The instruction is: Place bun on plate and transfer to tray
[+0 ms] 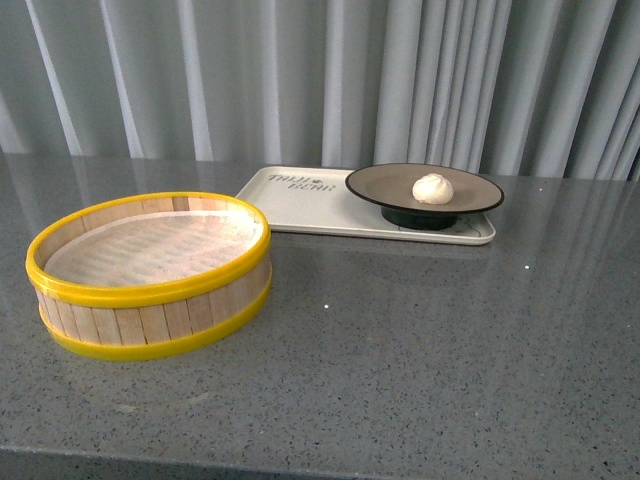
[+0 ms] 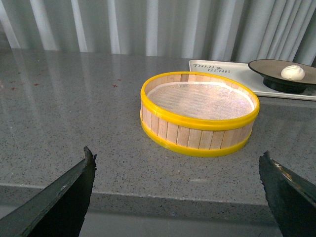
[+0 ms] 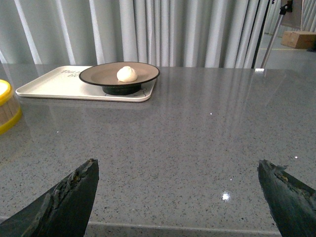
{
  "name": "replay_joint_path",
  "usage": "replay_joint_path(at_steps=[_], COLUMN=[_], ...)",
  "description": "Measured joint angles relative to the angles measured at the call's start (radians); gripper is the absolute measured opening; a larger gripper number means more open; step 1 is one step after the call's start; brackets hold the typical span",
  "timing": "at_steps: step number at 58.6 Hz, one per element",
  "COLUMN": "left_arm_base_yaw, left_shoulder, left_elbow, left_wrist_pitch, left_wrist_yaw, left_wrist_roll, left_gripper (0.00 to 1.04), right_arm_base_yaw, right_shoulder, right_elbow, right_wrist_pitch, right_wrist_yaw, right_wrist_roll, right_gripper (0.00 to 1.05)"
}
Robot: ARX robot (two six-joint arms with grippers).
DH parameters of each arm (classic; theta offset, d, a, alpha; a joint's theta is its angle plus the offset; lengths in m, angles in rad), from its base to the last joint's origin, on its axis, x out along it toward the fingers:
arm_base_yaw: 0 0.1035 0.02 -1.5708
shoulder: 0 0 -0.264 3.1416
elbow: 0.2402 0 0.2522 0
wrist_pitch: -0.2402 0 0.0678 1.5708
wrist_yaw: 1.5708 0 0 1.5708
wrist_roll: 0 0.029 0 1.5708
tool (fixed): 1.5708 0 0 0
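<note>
Front view: one bun point(image 1: 433, 187), one plate point(image 1: 380, 182), one tray point(image 1: 290, 205)

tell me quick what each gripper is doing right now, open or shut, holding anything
Left gripper: open, holding nothing.
Right gripper: open, holding nothing.

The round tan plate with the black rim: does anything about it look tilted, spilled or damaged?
Nothing stands out. The round tan plate sits level on the cream rectangular tray, with the white bun upright on it.
</note>
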Motion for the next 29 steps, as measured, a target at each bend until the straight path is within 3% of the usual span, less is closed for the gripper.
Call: replay_joint_path(at_steps=[29], left_arm_base_yaw=[0.000], left_shoulder=[0.000], left_elbow=[0.000], left_wrist_pitch=[0.000], left_wrist_yaw=[0.000], left_wrist_roll=[0.000], left_gripper=[0.98], right_arm_base_yaw=[0.000], right_shoulder=[0.000], right_elbow=[0.000], right_wrist_pitch=[0.000], right_wrist_yaw=[0.000], right_wrist_roll=[0.000], right_gripper=[0.96])
